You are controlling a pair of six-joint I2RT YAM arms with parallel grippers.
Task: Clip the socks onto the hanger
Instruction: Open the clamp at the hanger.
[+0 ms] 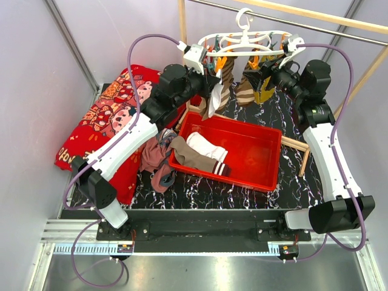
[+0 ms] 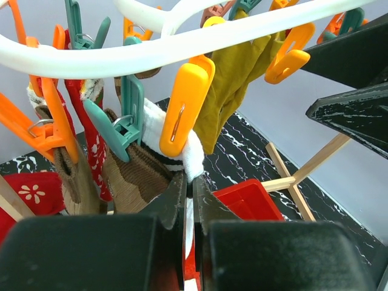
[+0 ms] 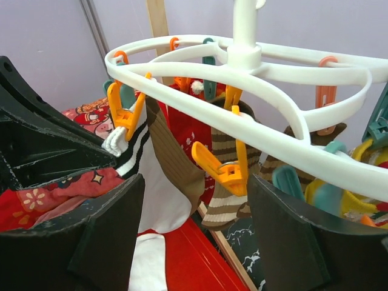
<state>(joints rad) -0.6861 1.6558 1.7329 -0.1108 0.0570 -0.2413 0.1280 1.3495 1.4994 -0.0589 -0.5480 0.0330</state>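
The white oval hanger (image 1: 242,39) hangs from the rail at the back, and several brown striped socks (image 1: 245,88) are pegged to it. My left gripper (image 1: 209,77) is under its left side, shut on the cuff of a white sock (image 2: 193,159) with a dark-striped cuff. An orange peg (image 2: 185,106) has its tip on that cuff. The sock's body hangs down (image 3: 159,182) from the peg (image 3: 124,115). My right gripper (image 3: 194,182) is open and empty under the ring (image 3: 273,91), with another orange peg (image 3: 225,167) between its fingers. It is at the hanger's right side (image 1: 274,73).
A red tray (image 1: 267,154) lies below the hanger, holding a brown sock (image 1: 194,156) and a white sock (image 1: 206,145). A mauve and grey cloth bundle (image 1: 157,163) lies at its left edge, with a red cartoon cushion (image 1: 100,124) further left. Wooden poles (image 1: 294,143) run behind.
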